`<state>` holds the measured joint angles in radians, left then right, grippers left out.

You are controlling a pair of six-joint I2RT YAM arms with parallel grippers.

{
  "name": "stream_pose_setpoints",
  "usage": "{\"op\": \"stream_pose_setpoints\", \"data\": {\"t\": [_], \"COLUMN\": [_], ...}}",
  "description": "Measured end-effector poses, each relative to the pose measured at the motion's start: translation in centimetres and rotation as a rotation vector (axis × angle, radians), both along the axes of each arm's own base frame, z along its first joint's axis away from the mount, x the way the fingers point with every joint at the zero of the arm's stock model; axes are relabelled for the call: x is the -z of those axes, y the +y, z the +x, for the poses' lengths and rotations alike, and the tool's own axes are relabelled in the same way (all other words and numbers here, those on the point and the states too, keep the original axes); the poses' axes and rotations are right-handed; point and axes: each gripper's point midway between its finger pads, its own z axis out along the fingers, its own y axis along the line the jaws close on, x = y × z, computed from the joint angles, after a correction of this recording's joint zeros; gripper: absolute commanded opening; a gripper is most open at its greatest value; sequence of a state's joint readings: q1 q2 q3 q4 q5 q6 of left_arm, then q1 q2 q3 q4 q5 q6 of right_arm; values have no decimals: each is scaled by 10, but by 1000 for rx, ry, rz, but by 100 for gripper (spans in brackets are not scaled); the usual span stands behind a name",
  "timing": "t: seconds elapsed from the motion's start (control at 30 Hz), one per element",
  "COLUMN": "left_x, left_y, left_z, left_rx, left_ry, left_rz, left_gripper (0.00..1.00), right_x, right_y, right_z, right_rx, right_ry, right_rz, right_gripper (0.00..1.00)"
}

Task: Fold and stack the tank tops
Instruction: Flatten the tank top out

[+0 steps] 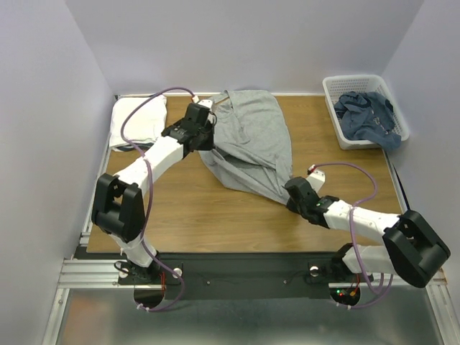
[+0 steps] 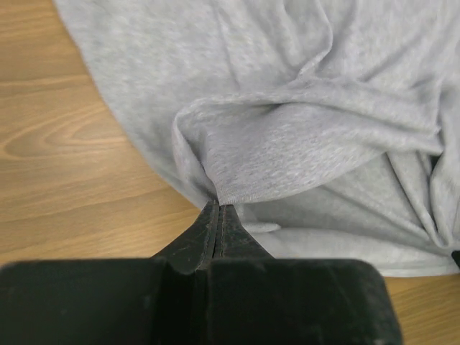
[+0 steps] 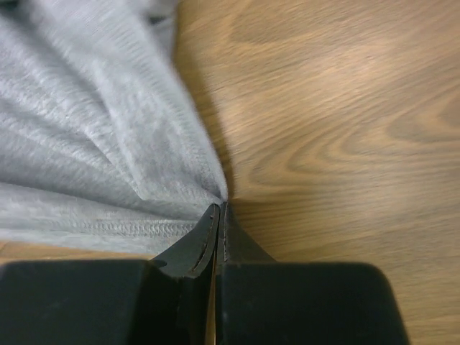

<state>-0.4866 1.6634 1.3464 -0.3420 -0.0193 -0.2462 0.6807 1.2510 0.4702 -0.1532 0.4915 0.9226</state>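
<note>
A heather grey tank top (image 1: 251, 140) lies rumpled across the middle of the wooden table. My left gripper (image 1: 205, 122) is shut on its upper left edge; the left wrist view shows the fabric (image 2: 302, 144) pinched at my left gripper (image 2: 219, 205). My right gripper (image 1: 291, 188) is shut on the lower right hem corner; the right wrist view shows the hemmed cloth (image 3: 100, 158) pinched at my right gripper (image 3: 219, 207). A folded white tank top (image 1: 138, 118) lies at the back left. A dusty blue top (image 1: 368, 115) is bunched in the basket.
The white lattice basket (image 1: 333, 100) stands at the back right corner. The wooden table (image 1: 215, 215) is bare in front of the grey top. White walls close in the left, back and right sides.
</note>
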Motion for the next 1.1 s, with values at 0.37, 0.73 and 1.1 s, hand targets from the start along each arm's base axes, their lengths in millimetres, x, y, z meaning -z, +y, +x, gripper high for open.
{"op": "stream_pose_setpoints", "data": {"t": [0.37,0.73,1.1], "left_x": [-51,-142,-227], "left_y": [64,131,129], "left_z": [23,13,-3], "left_rx": [-222,-410,-357], "left_ry": [-103,-321,-487], "left_rz": [-195,-312,-413], "left_gripper": [0,0,0], "right_x": [-34,-155,-307], "right_y": [-60,-100,-81], "right_z": [33,96,103], "right_rx": [141,209,103], "right_ry": [-25,-242,-538], "right_rz": [-13,21,143], "right_gripper": [0,0,1]}}
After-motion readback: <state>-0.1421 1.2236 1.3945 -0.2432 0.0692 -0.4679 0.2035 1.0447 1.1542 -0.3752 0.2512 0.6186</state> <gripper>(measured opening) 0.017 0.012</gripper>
